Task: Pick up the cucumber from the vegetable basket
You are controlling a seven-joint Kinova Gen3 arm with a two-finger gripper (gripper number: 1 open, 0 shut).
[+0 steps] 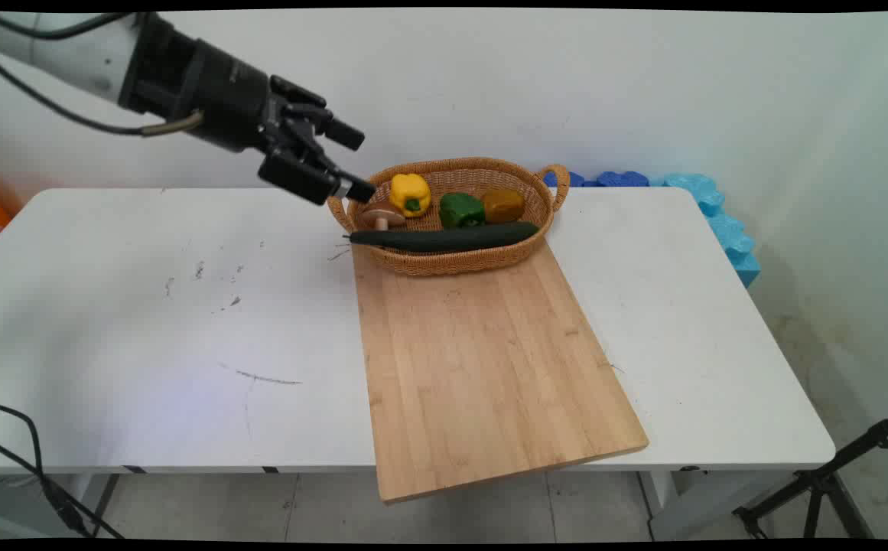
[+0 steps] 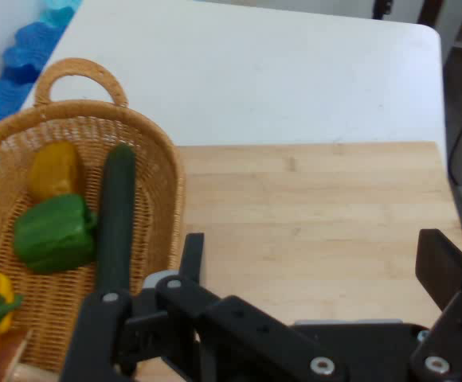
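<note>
We see the hand (image 1: 356, 164) spread open, holding nothing, just left of the basket (image 1: 444, 264), nearest the mushroom (image 1: 382, 219) and cucumber (image 1: 444, 238).

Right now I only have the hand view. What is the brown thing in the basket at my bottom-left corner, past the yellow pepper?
Observer: A mushroom. It lies at the basket's left end in the main view, beside the yellow pepper.
Operator: How does the hand sit relative to that end?
Observer: The hand hangs in the air well above the rim at that end and seems clear of it.
Operator: Is the cucumber fully inside?
Observer: No. The cucumber lies along the near wall, and its tip pokes out over the rim below the hand.
</note>
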